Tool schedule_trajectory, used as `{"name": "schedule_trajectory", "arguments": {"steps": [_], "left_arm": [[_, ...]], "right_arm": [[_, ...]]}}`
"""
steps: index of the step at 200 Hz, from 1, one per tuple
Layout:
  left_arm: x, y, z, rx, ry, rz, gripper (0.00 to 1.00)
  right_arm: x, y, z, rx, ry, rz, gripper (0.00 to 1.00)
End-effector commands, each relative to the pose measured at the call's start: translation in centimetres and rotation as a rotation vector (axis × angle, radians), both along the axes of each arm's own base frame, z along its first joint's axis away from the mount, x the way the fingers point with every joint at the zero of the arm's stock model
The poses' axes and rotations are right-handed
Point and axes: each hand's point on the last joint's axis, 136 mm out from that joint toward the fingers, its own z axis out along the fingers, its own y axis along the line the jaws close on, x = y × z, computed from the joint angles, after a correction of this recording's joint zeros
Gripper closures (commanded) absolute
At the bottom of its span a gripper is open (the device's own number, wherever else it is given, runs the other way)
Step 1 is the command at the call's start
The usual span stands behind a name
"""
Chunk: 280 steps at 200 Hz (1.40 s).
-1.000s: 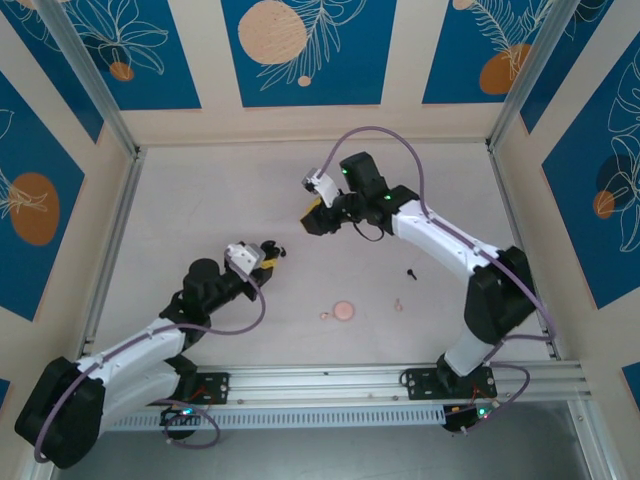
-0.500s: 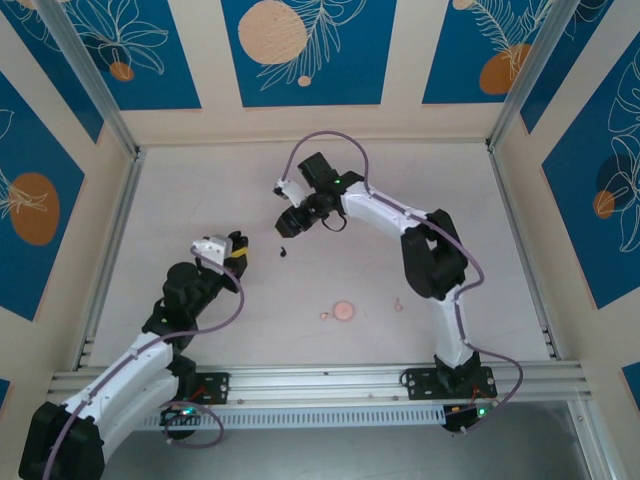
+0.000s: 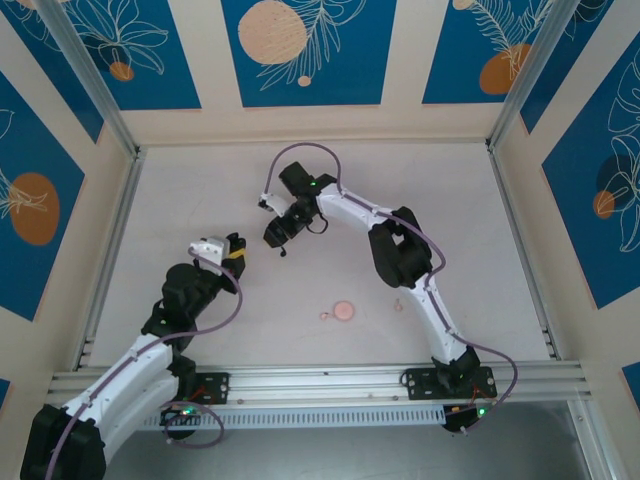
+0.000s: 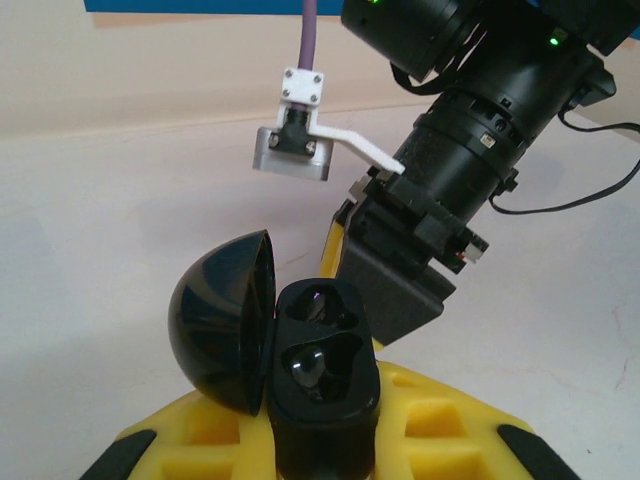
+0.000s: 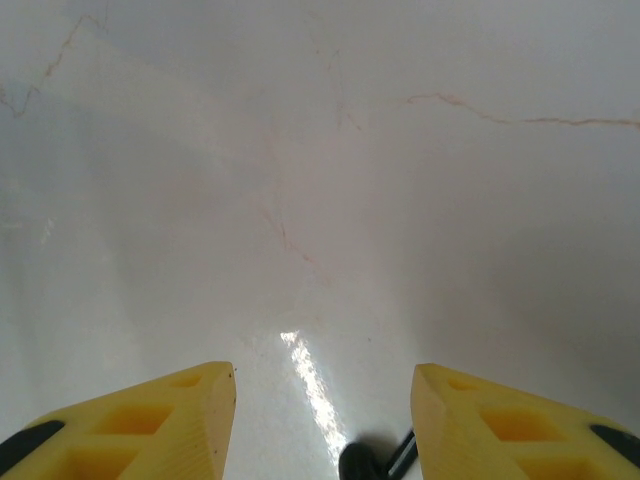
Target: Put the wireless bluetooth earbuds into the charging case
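Pink disc: nearest my bases on the counter. One pale pink earbud lies just beside it on the left, and a second pink earbud sits apart on the right.
Left fingers: clenched on the black charging case. Its lid is swung open to the left. The wells are too dark for me to tell their contents.
Black earbud: lying on the counter under the gap of my right fingers.
Right fingers: released and spread, holding nothing, just beyond the case.
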Motion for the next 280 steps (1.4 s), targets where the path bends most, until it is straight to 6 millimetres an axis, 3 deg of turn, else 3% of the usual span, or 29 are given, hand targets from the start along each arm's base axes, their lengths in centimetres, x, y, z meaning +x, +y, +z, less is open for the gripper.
{"name": "schedule_trajectory", "arguments": {"steps": [1, 80, 138, 280], "left_arm": [[0.1, 0.5, -0.1, -0.003, -0.002, 0.018, 0.86], [0.4, 0.2, -0.1, 0.000, -0.010, 0.005, 0.87], [0.4, 0.0, -0.1, 0.002, -0.007, -0.004, 0.87], [0.4, -0.1, 0.0, 0.007, -0.015, -0.016, 0.87]], "right_arm": [[-1.1, 0.1, -0.8, -0.031, 0.025, 0.048, 0.50], [-2.6, -1.1, -3.0, -0.101, 0.080, 0.093, 0.49], [-2.0, -3.2, -4.6, -0.239, 0.034, 0.066, 0.49], [-3.3, -7.0, -2.5, -0.371, 0.023, -0.022, 0.49]]}}
